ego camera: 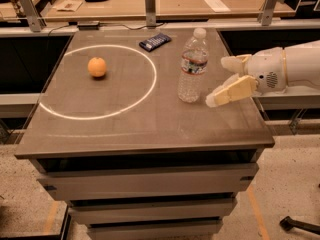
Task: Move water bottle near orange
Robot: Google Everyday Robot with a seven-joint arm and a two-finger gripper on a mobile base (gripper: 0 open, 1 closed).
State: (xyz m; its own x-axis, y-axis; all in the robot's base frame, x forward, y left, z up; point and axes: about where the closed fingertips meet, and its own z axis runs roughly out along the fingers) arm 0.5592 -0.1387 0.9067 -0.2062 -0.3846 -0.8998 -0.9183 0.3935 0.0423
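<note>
The water bottle (pixel 192 69) stands upright on the right half of the grey table (pixel 150 126), clear and ribbed with a white cap and a dark label band. The orange (pixel 97 67) sits on the left part of the table, inside a white circle (pixel 151 82) marked on the top. My gripper (pixel 218 82) comes in from the right on a white arm. It is open, its pale fingers spread just right of the bottle at mid height, and it does not touch the bottle.
A dark blue packet (pixel 155 41) lies at the back of the table, left of the bottle. A wooden bench (pixel 175 1) with metal posts runs behind. The table's right edge is under my arm.
</note>
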